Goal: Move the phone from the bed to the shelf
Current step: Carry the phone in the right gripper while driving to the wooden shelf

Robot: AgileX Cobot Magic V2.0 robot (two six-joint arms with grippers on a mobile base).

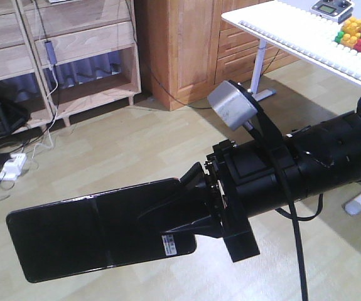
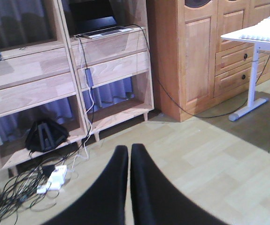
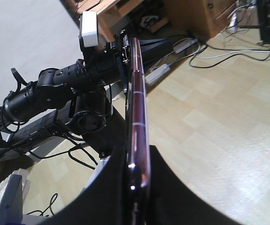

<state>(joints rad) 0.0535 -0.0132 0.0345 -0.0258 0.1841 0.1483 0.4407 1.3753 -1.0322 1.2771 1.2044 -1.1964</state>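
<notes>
No words, brands or numbers can be read in any view. The phone (image 1: pixel 98 232) carries 1 small white sticker (image 1: pixel 175 244) near its right end, its dark barcode-like print too small to make out. The display of the grey device (image 1: pixel 332 7) on the white table (image 1: pixel 293 39) is also unreadable.

The phone (image 1: pixel 98 229) is glossy black, the shelf (image 1: pixel 92 39) light natural wood.

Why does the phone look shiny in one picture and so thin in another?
In the exterior front-facing view the phone shows its broad glossy face with a faint sheen; in the right wrist-mounted view it appears edge-on, with tiny white glints, and the right gripper is so close it blurs.
</notes>
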